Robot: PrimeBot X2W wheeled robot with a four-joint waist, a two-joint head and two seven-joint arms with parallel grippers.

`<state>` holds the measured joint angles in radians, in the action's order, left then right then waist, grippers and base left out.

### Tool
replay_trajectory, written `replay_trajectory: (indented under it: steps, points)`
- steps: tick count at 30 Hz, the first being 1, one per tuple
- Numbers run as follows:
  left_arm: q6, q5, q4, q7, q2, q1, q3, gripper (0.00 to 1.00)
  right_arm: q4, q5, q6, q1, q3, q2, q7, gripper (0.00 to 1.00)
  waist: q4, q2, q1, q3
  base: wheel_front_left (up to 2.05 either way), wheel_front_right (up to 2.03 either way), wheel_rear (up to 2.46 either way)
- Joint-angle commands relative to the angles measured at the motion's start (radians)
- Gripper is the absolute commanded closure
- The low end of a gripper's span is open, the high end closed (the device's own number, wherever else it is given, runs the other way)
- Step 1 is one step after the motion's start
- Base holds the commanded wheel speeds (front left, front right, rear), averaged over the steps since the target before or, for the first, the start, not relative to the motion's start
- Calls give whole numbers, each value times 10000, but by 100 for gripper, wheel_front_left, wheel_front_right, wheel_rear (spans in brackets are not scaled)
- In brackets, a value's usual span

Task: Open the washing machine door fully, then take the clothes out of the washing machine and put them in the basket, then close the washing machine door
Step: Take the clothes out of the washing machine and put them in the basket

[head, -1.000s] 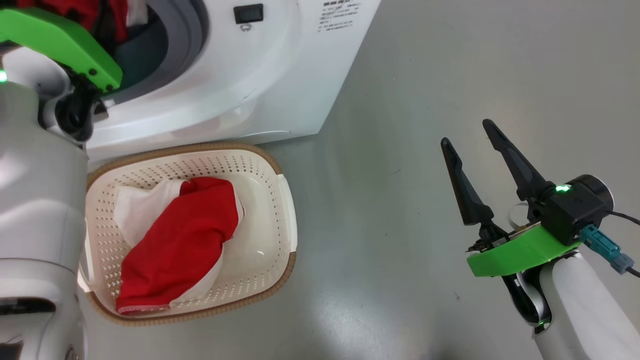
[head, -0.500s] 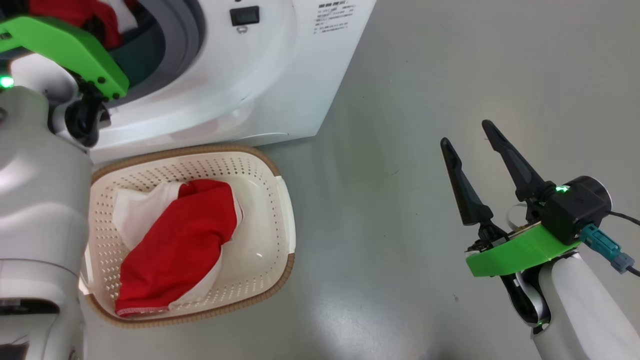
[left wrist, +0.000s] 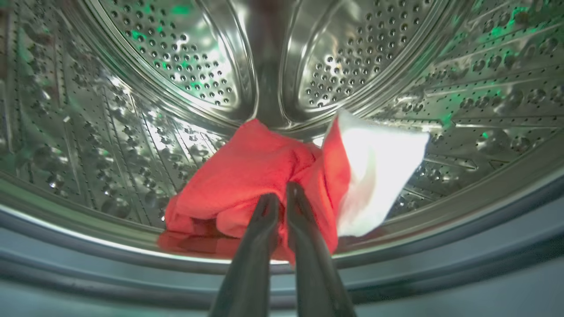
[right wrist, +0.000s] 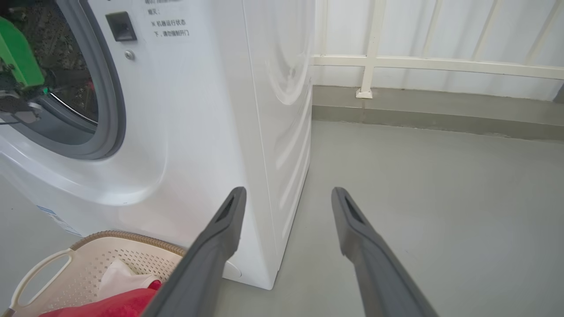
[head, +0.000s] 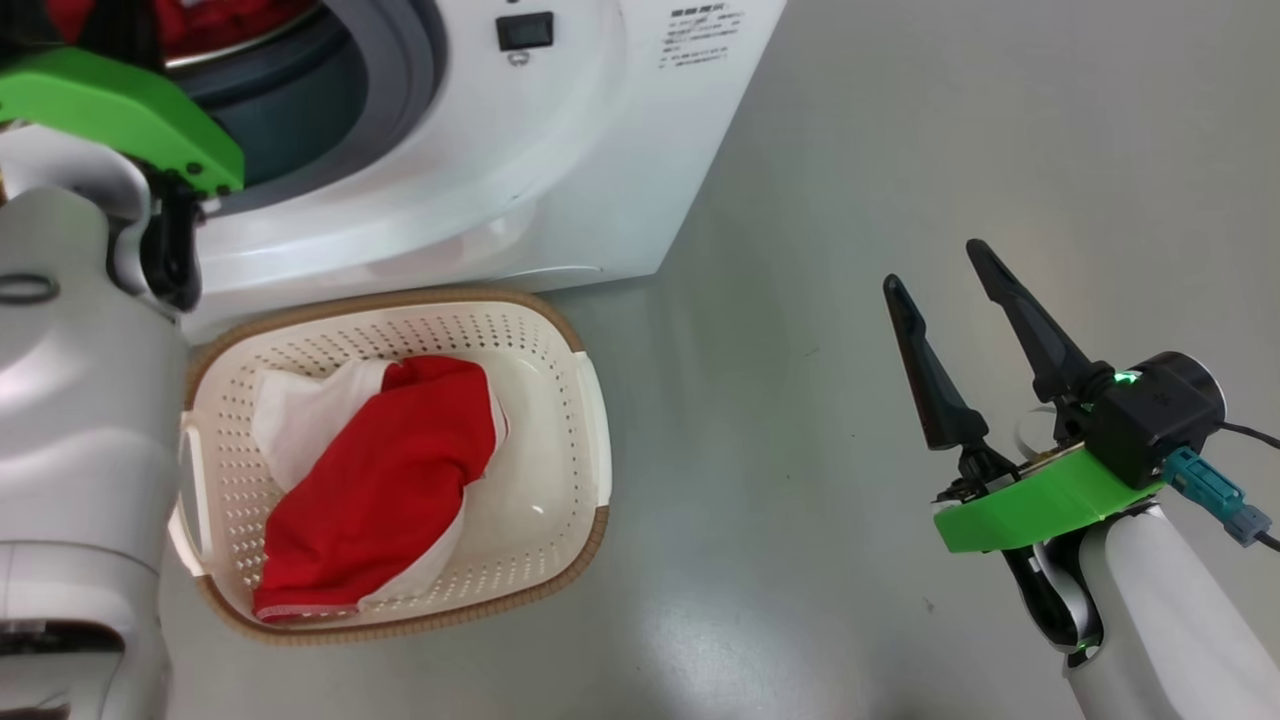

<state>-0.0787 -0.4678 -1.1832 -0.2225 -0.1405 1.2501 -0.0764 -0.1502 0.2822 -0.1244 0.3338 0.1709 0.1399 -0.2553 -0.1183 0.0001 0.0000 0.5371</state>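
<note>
Now that the fingers of your left gripper have gone from wide apart to clenched on the red-and-white garment low at the front of the washing machine's drum, the grab looks made: draw it out next. The basket just in front of the washing machine already holds another red garment. Your right gripper hangs released, well off to the machine's side

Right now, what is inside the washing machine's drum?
A red-and-white garment lies in the steel drum, near its front lip, with the left gripper shut on a red fold. Anything under the garment is covered.
</note>
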Motion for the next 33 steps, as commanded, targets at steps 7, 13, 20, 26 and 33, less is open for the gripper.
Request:
replay_trajectory:
  steps: [7,13,20,26,33]
  points:
    - [100,151,1904,-383,-642,-919,412,100,289,46,-63,-22,-43,59,-65,0,236,-1,0,-213,0,0,0]
    - [329,1063,4695,-389,-606,-2812,882,100,277,-29,-63,-136,-219,-81,-65,0,367,-1,0,-545,0,0,0]
    - [565,2244,7015,-391,-310,-4997,1125,100,126,-156,-63,-327,-241,-201,-65,0,456,-1,0,-1119,0,0,0]
    - [538,2707,8204,-391,-80,-6302,1403,100,14,-213,-63,-523,-214,-286,-65,0,505,-1,0,-1629,0,0,0]
    - [490,3025,9144,-392,225,-7576,1591,100,-112,-242,-63,-747,-239,-356,-65,0,498,-1,0,-2187,0,0,0]
